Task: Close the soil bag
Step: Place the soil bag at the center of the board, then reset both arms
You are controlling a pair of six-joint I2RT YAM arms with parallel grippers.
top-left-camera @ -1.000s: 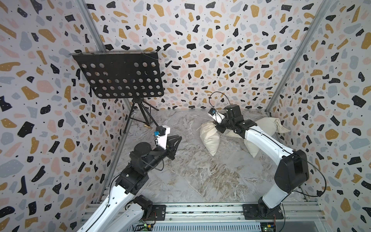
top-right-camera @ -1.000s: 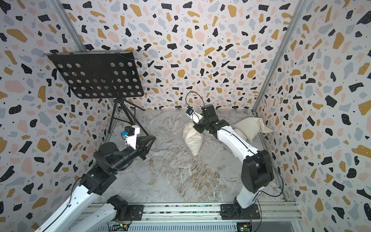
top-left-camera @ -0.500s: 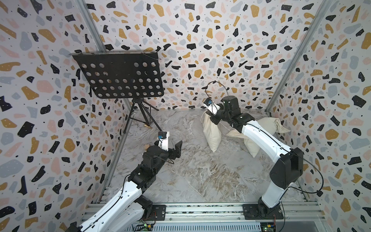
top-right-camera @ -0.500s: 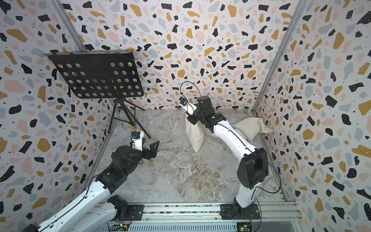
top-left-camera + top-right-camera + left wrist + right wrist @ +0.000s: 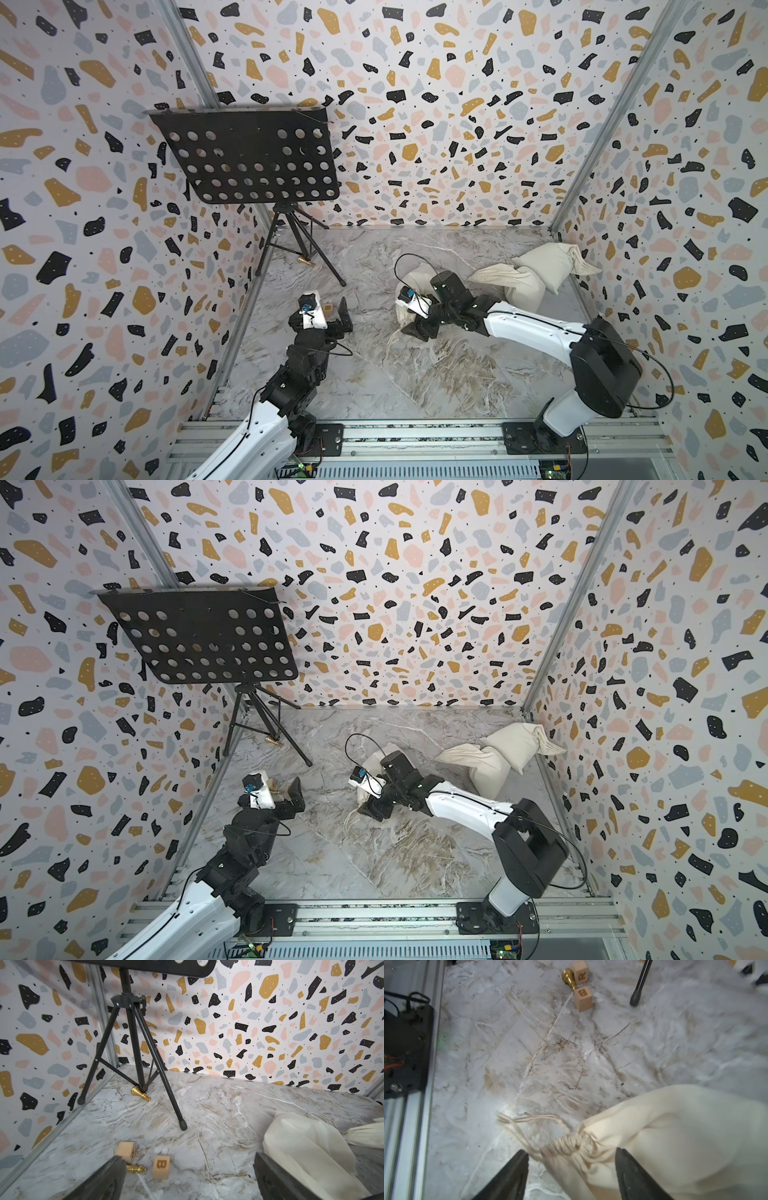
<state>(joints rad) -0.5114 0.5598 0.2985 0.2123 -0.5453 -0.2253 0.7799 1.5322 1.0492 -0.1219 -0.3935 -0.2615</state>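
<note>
Found near the middle of the grey marbled tabletop (image 5: 415, 374): the soil bag (image 5: 675, 1136), a plump cream-white cloth sack, lying on its side directly under the right gripper (image 5: 571, 1152). At its neck (image 5: 569, 1144), tight pleats, already drawn together, with thin white cords (image 5: 527, 1120) trailing loose over the table.

Holding nothing with the right gripper: black fingers spread apart, one on each side of the gathered neck, seemingly without pressing it. Same for the left gripper (image 5: 188, 1157), well apart from the bag: fingers fully wide, only bare table between them.

Judged close to finished, so mainly a risk of undoing:
- Hooking a cord on a fingertip while lifting away, and so dragging the neck open; no knot visible on the cords.
- Slackening of the pleats by itself, from the stuffed cloth pushing back.
- By closing on cloth instead of cords: only pinching fabric, tightening nothing.
- When reaching forward with the left gripper: knocking the small wooden letter cubes (image 5: 161, 1166) and the little brass piece (image 5: 136, 1168) lying just ahead of it.
- Mistaking the duller beige stuffed sack (image 5: 548, 266) near the far right corner for the right bag.
</note>
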